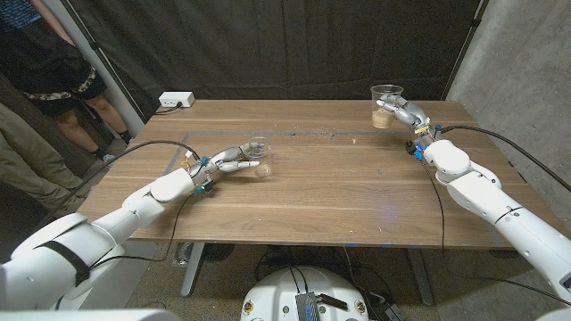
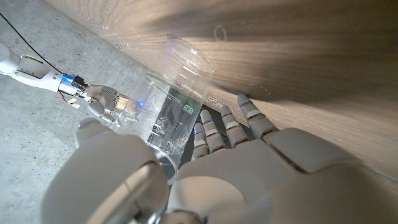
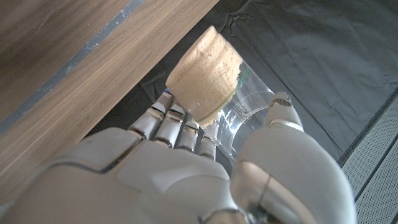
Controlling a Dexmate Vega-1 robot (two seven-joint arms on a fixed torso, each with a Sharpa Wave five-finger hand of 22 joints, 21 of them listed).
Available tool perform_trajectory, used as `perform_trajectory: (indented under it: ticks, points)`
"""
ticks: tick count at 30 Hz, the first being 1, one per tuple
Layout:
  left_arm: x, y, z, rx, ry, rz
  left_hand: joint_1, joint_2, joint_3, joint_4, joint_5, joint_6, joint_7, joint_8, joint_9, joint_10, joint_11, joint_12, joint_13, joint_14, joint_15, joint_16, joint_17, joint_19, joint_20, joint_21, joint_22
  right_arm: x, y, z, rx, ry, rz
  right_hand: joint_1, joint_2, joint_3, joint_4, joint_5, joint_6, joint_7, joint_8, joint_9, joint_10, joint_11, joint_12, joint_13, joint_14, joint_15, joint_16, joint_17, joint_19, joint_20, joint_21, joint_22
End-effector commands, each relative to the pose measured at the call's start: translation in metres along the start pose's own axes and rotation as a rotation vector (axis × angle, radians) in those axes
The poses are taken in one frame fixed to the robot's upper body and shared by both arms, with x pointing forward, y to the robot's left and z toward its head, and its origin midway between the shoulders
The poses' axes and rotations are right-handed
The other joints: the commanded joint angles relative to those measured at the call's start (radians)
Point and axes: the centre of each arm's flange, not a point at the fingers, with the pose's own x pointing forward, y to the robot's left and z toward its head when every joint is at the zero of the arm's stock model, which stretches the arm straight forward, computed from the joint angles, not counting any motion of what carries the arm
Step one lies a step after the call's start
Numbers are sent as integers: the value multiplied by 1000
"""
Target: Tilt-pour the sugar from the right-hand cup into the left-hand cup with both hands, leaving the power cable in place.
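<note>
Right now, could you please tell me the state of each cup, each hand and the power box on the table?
Right cup: upright near the far edge, brown sugar in its bottom, held.
Left cup: clear, looks empty, not held.
Right hand: gripping the right cup.
Left hand: open around the left cup.
White power box: at the table's far left corner, untouched.
</note>
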Motion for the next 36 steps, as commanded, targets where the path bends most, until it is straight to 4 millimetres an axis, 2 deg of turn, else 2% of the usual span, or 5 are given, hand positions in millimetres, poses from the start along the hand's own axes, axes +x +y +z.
perform_trajectory:
  ticks: [1,8,21,32,36]
  points:
    - [12,-3,5,-1,-26,-13,6,1,-8,-1,11,-2,1,6,4,-3,-3,5,3,-3,-67,3,4,-1,0,-3,4,-6,-3,-1,-2,-1,-7,2,9,3,5,0,11,2,5,2,9,-2,7,6,11,-173,-2,4,-1,-4,1,4]
    - [15,-7,9,-5,-40,-18,12,6,-9,-2,15,-2,-1,6,4,-4,0,6,3,-1,-70,4,4,-1,0,-3,4,-9,-4,-2,1,2,-12,1,9,2,6,0,16,3,6,1,13,-3,9,8,12,-173,-3,6,-1,-4,0,4]
    - [18,-14,9,-10,-33,-14,39,30,-5,-6,27,12,-8,15,5,21,-12,20,4,26,-82,14,6,21,-3,9,6,-13,-7,-3,-1,6,-13,0,9,2,6,0,18,5,4,1,10,0,8,11,13,-172,-6,9,-1,-3,0,4]
    - [19,-17,8,-1,-22,-14,109,90,20,-23,48,49,-11,34,7,78,-23,54,10,83,-99,31,13,39,-21,20,11,-10,-7,-5,2,12,-15,-1,11,2,6,0,19,6,3,0,10,0,8,13,13,-173,-8,12,-2,-4,-1,4]
    - [21,-16,8,3,-21,-16,131,106,26,-29,51,95,-12,54,8,91,-26,65,14,98,-102,34,18,43,-24,22,12,-9,-7,-6,4,14,-18,-2,10,2,6,-1,18,6,2,0,12,-1,9,14,13,-172,-10,13,-2,-4,-1,4]
